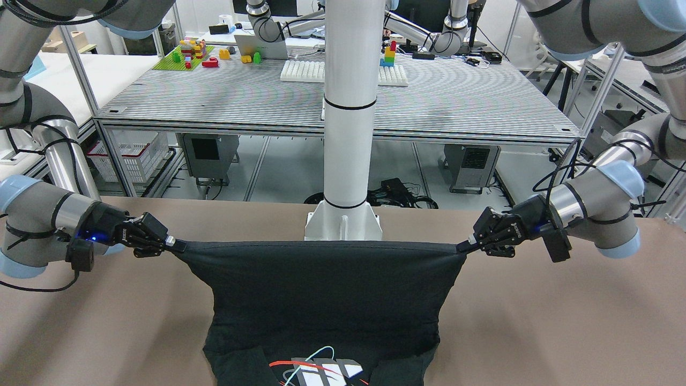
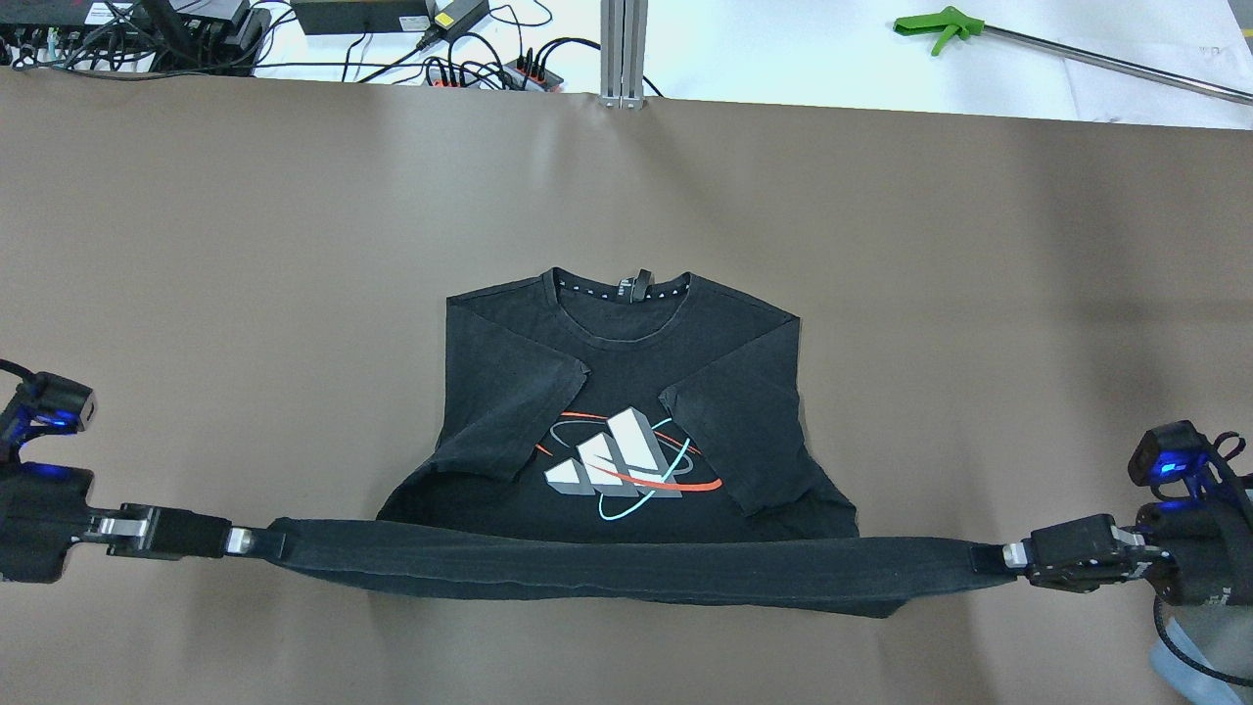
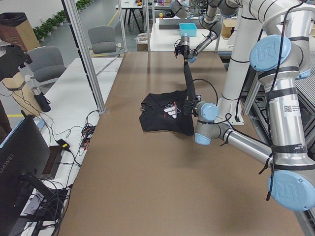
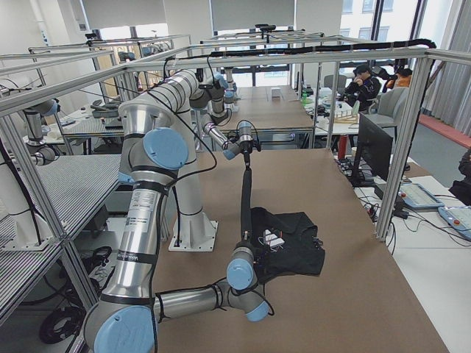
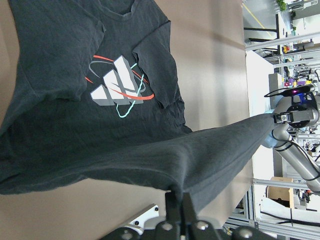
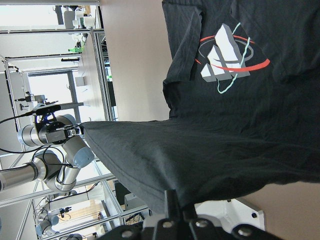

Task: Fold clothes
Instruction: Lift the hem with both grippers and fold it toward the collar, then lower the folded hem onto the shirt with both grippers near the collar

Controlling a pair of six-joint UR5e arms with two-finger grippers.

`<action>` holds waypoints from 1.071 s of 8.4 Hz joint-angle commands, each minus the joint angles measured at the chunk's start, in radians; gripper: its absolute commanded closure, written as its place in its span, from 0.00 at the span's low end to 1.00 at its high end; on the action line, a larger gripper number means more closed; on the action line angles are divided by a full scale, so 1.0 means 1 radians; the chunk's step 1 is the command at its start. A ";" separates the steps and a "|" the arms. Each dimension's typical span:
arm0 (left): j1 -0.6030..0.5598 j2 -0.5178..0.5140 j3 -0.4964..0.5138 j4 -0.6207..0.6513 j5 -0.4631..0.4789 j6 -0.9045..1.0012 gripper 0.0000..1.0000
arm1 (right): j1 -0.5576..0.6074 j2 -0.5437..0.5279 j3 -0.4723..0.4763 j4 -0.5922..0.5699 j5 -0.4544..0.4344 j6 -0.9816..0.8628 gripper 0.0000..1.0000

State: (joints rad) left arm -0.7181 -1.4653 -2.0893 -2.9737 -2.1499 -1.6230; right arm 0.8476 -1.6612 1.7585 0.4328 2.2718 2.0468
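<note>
The clothes are a black T-shirt (image 2: 489, 362) with a white, red and teal print, lying chest-up on the brown table (image 2: 245, 245) with both sleeves folded inward. Its bottom hem (image 2: 626, 573) is lifted off the table and stretched taut in a band between my two grippers. My left gripper (image 2: 256, 541) is shut on the hem's left corner, and my right gripper (image 2: 989, 558) is shut on the right corner. The front-facing view shows the T-shirt (image 1: 321, 289) hanging down from that raised edge, between the left gripper (image 1: 462, 247) and right gripper (image 1: 179, 245).
The white pillar (image 1: 348, 107) and its base plate (image 1: 343, 222) stand just behind the stretched hem. Beyond the table's far edge lie cables and power strips (image 2: 489, 69) and a green-handled tool (image 2: 940, 27). Bare brown surface surrounds the shirt.
</note>
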 commanded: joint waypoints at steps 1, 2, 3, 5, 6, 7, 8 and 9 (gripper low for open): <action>-0.041 -0.070 0.070 0.025 0.013 0.002 1.00 | 0.099 0.073 -0.004 -0.122 0.000 -0.017 1.00; -0.043 -0.114 0.125 0.025 0.024 0.003 1.00 | 0.102 0.081 -0.005 -0.162 -0.003 -0.048 1.00; -0.043 -0.168 0.187 0.025 0.068 0.005 1.00 | 0.100 0.109 -0.008 -0.233 -0.027 -0.084 1.00; -0.079 -0.246 0.282 0.025 0.073 0.005 1.00 | 0.100 0.155 -0.031 -0.362 -0.095 -0.182 1.00; -0.096 -0.251 0.296 0.028 0.076 0.005 1.00 | 0.100 0.178 -0.083 -0.364 -0.124 -0.215 1.00; -0.130 -0.274 0.305 0.059 0.073 0.005 1.00 | 0.099 0.223 -0.146 -0.364 -0.161 -0.217 1.00; -0.150 -0.286 0.308 0.096 0.073 0.009 1.00 | 0.096 0.268 -0.210 -0.364 -0.197 -0.220 1.00; -0.153 -0.291 0.325 0.099 0.076 0.012 1.00 | 0.094 0.303 -0.262 -0.365 -0.234 -0.221 1.00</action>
State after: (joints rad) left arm -0.8462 -1.7369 -1.7883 -2.9058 -2.0767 -1.6161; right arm 0.9454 -1.4314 1.6036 0.0726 2.1071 1.8354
